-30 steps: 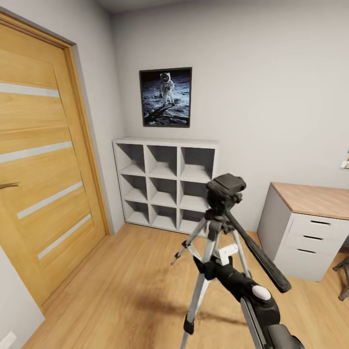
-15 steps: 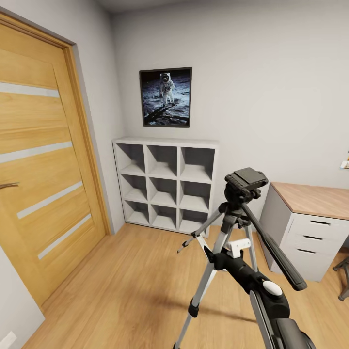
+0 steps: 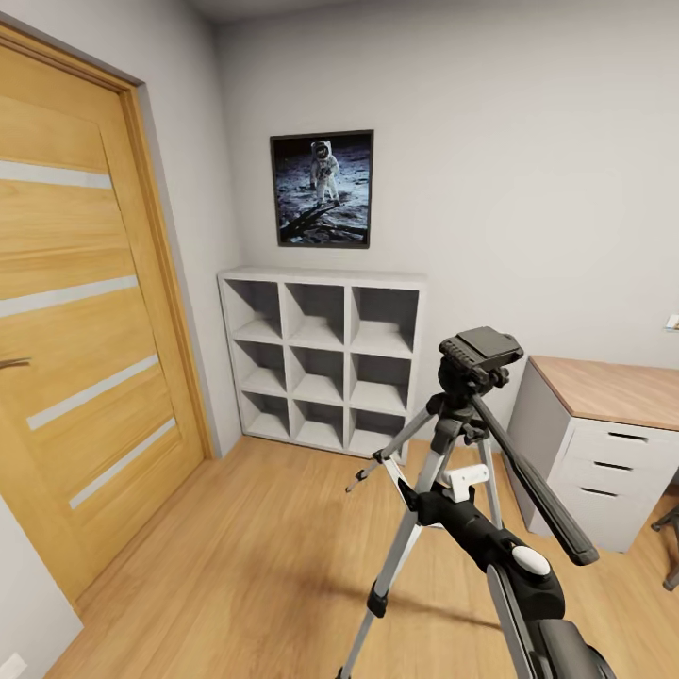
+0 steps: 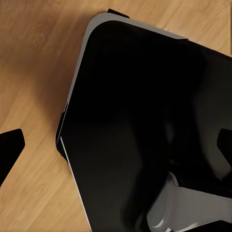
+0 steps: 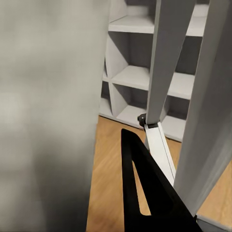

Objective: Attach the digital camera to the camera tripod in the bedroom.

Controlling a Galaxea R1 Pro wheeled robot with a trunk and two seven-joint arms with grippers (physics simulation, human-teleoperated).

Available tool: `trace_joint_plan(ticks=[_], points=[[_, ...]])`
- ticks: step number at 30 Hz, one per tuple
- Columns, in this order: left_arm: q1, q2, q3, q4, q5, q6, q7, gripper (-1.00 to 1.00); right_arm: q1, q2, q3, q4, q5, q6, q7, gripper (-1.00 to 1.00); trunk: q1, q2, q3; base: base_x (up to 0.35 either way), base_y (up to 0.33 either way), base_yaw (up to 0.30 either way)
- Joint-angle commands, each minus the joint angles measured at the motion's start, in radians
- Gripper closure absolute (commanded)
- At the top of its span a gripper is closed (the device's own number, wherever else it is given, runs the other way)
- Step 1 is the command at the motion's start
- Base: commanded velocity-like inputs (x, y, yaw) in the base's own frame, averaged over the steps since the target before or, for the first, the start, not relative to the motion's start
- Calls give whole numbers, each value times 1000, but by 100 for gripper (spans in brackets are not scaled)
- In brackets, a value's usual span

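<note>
My right arm reaches forward and up from the lower right of the head view, black links with a white round cap near the wrist, ending at the right gripper (image 3: pixel 429 502) in among the camera tripod (image 3: pixel 443 453) legs just below the head. It holds the tripod, though I can't see its fingers in the head view; the tip is hidden against the black joints. In the right wrist view one black finger (image 5: pixel 145 193) with a slot in it points toward a silver-grey tripod leg (image 5: pixel 166 63), with a second wide leg close beside it and a big blurred grey surface on the other side.

The tripod is held up off the wood floor (image 3: pixel 236 547) by my right gripper, legs splayed, black head (image 3: pixel 479 354) level-ish on top, long pan handle (image 3: pixel 533 495) slanting down toward me. It's in the bedroom, in front of the white cube shelf (image 3: pixel 321 358), near the desk (image 3: pixel 604 443) with white drawers. Wooden door (image 3: pixel 85 311) stands left.

The left wrist view looks down at the plank floor (image 4: pixel 34 72) and a dark glossy body with a pale edge (image 4: pixel 140 130), likely my own base. Black finger tips sit at both edges of that picture, one being (image 4: pixel 9 145), well apart, so the left gripper's fingers are spread, holding nothing.

No readable writing or brand anywhere. The framed picture (image 3: pixel 322 189) above the shelf shows an astronaut on the moon, no caption.
</note>
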Motion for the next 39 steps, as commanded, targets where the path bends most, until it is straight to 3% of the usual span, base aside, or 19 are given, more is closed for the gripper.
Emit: trace_joint_plan(ticks=[1,33,38,39], points=[[0,0,1,-2,4,-1,1,-100,-1,1,-3,-2,3,5,9,100,1,-1,-1,264,0,0],[0,0,0,-2,3,-1,1,-100,2,-3,9,1,23,23,12,100,1,-1,-1,318,0,0],[0,0,0,-2,3,-1,1,-100,2,-2,11,2,50,23,12,100,1,-1,-1,317,0,0],[0,0,0,-2,3,-1,1,-100,2,2,12,4,83,23,12,100,1,-1,-1,141,0,0]])
